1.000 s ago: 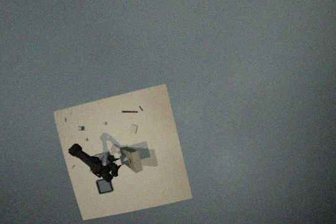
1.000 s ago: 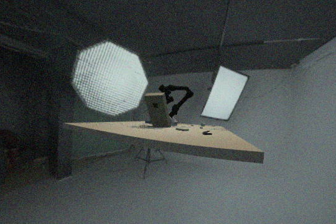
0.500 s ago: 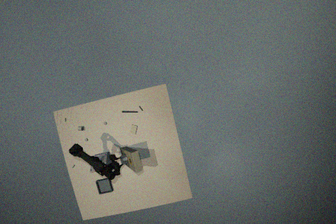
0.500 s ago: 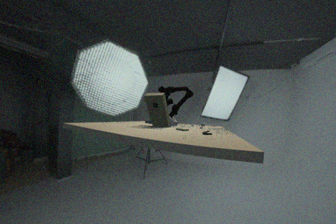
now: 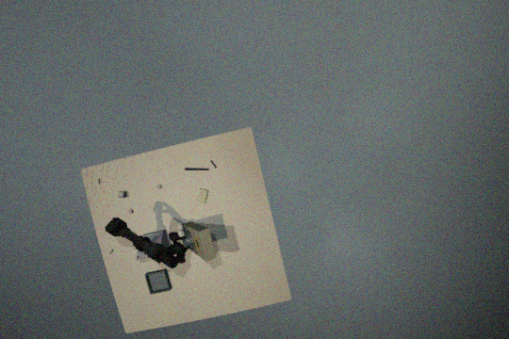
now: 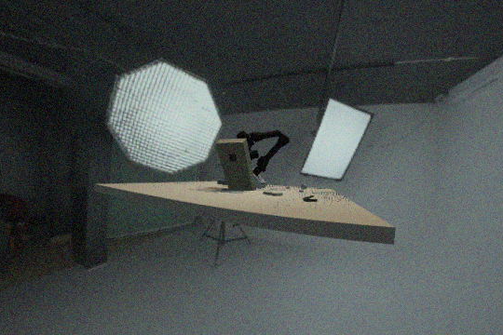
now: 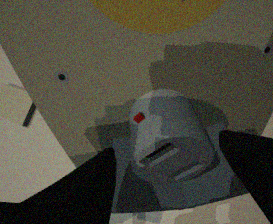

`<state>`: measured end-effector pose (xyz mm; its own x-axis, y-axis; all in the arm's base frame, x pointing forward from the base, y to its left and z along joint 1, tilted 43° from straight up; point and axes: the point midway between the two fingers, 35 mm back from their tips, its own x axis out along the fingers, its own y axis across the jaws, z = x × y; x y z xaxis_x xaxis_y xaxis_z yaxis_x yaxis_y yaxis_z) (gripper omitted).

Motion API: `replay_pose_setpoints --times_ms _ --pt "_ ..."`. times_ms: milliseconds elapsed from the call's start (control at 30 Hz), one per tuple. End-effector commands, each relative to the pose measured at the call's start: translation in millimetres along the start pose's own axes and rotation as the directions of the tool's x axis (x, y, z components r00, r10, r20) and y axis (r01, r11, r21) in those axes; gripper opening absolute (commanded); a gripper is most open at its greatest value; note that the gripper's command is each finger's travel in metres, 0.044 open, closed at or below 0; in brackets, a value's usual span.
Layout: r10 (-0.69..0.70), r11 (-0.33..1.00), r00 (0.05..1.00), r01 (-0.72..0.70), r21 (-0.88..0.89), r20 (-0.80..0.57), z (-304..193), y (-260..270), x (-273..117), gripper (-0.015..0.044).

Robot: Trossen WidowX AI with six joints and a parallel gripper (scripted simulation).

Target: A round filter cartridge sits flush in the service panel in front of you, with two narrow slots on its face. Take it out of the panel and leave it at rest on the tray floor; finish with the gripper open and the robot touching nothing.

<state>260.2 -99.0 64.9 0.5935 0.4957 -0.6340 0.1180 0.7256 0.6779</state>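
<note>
We have the filter cartridge (image 7: 169, 132) out of the service panel (image 5: 206, 246) (image 6: 235, 169) (image 7: 107, 45), on the blue-gray ledge (image 7: 187, 199) at the panel's foot, below its yellow ring (image 7: 157, 21). In the wrist view, its two-slotted face points toward the lower edge, away from the ring, with the slots slanting up to the right. Its long axis runs roughly from the upper part of that view down to this face, and a red mark shows on its left side; we cannot tell whether it lies level or tilted. Our gripper (image 5: 182, 240) (image 6: 253, 154) (image 7: 167, 147) has its fingers apart, one on each side of the cartridge; we cannot tell whether either touches it. From above, the square dark-rimmed tray (image 5: 147, 282) sits on the desk (image 5: 247, 188) (image 6: 272, 209) (image 7: 12, 165), near and left of the panel.
</note>
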Motion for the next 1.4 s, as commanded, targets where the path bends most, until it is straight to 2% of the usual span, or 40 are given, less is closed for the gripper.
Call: replay_pose_setpoints --times_ms 0,100,133,567,800,833,1033,1367 --pt "-0.003 1.000 1.000 0.003 0.008 -0.004 -2 -1 6 0.0305" --pt "-0.002 1.000 1.000 0.002 0.008 -0.004 -2 -1 8 0.0305" --pt "0.002 1.000 1.000 -0.002 0.000 -0.001 -1 1 6 0.0278" --pt "0.002 1.000 1.000 -0.002 0.000 -0.001 -1 1 6 0.0192" --pt "0.001 1.000 1.000 -0.001 0.001 -0.001 8 0 2 0.0008" --pt "0.000 1.000 1.000 0.000 0.001 -0.001 11 0 1 0.0000" --pt "-0.003 1.000 1.000 0.003 0.002 -0.002 22 -1 -8 0.0000" --pt "-0.011 1.000 1.000 0.011 0.003 -0.007 27 -4 -60 0.0000"
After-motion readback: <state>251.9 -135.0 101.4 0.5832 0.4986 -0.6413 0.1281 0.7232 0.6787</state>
